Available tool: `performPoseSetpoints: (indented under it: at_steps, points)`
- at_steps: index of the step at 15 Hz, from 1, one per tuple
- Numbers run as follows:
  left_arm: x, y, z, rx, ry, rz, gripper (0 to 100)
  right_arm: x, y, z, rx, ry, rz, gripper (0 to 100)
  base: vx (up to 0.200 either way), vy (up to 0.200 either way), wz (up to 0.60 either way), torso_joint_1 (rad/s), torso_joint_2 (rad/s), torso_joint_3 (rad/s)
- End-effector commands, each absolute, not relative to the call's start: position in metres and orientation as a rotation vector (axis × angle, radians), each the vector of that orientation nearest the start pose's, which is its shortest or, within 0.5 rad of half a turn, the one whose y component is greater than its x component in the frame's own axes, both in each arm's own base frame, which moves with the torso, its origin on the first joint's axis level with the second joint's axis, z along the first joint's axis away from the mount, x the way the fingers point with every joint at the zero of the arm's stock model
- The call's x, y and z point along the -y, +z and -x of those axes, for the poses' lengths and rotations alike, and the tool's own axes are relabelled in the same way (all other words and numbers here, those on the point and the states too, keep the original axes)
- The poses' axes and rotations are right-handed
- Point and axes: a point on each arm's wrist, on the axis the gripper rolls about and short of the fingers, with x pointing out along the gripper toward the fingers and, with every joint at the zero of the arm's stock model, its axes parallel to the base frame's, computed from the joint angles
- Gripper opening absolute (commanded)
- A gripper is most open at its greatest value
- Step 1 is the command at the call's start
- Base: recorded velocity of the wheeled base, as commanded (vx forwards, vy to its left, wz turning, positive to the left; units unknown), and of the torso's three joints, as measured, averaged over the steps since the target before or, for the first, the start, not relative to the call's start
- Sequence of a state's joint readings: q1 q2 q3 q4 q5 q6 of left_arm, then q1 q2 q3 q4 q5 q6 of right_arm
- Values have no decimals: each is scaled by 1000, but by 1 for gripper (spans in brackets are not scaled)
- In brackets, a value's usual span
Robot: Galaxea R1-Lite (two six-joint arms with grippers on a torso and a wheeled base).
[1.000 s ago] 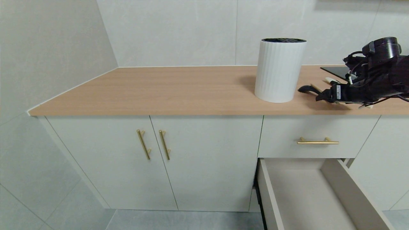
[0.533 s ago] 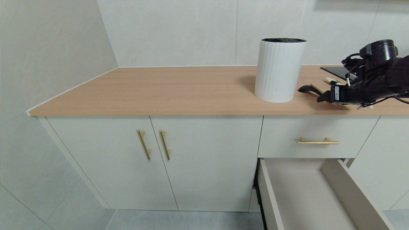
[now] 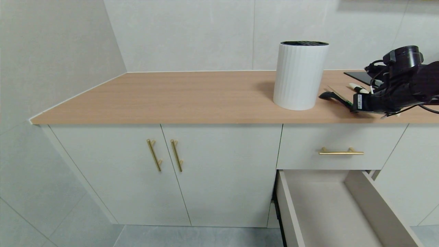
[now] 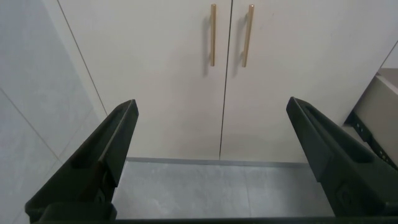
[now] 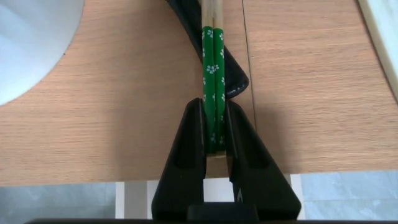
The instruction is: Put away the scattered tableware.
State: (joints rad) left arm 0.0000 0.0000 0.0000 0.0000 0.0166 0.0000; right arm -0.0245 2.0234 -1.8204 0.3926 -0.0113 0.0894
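right gripper clamped on the chopsticks at the right end of the counter

the right gripper (image 3: pixel 352 105) sits low over the wooden counter (image 3: pixel 188 96), at its right end and near the front edge. its two black fingers (image 5: pixel 189 134) are closed almost together on a pair of chopsticks (image 5: pixel 211 37), pinching them by their green, white-flowered ends. the bare wooden lengths run away from the gripper towards the far left, crossing over a black utensil (image 5: pixel 235 73) that lies on the counter. whether the chopsticks touch it cannot be told. in the head view the chopsticks (image 3: pixel 337 93) and the black utensil (image 3: pixel 327 96) are just right of a white ribbed holder (image 3: pixel 300 75) with a dark slotted top, which stands upright on the counter.

below the counter, under the gripper, a drawer (image 3: pixel 289 212) stands pulled out.

the left gripper (image 4: pixel 211 107) is spread wide with nothing between its fingers, down in front of the pale cabinet doors (image 4: pixel 174 74) with gold handles.
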Motion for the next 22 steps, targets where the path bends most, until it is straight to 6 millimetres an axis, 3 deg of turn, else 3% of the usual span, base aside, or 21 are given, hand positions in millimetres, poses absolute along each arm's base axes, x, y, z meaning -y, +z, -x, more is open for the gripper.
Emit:
performPoseSetpoints:
  at_steps: [1,2,4,6,8,11,14,15,18,20,21,22]
  points:
    - [0,75,23,0,17,0,100,10,266,-390,-559,-62,-95,0,0,0,0,0,0,0]
    - [0,75,23,0,17,0,100,10,274,-383,-541,-62,-98,0,0,0,0,0,0,0]
    - [0,75,23,0,17,0,100,8,307,-342,-468,-60,-141,0,0,0,0,0,0,0]
    - [0,76,23,2,17,0,100,7,328,-294,-417,-40,-146,0,0,0,0,0,0,0]
    - [0,76,23,2,17,0,100,1,342,-227,-368,104,-167,0,0,0,0,0,0,0]
    - [0,76,23,2,17,0,100,-10,331,-157,-362,294,-173,0,0,0,0,0,0,0]
    - [0,76,23,2,17,0,100,-19,308,-114,-393,384,-117,0,0,0,0,0,0,0]
    - [0,75,23,0,17,0,100,-19,290,-95,-421,418,-66,0,0,0,0,0,0,0]
    - [0,76,23,2,17,0,100,-20,271,-81,-512,444,-39,0,0,0,0,0,0,0]
    - [0,75,23,0,17,0,100,-23,253,-95,-725,450,-15,0,0,0,0,0,0,0]
    - [0,75,23,0,17,0,100,-28,237,-119,-950,420,13,0,0,0,0,0,0,0]
    - [0,76,23,2,17,0,100,-33,224,-135,-1054,388,42,0,0,0,0,0,0,0]
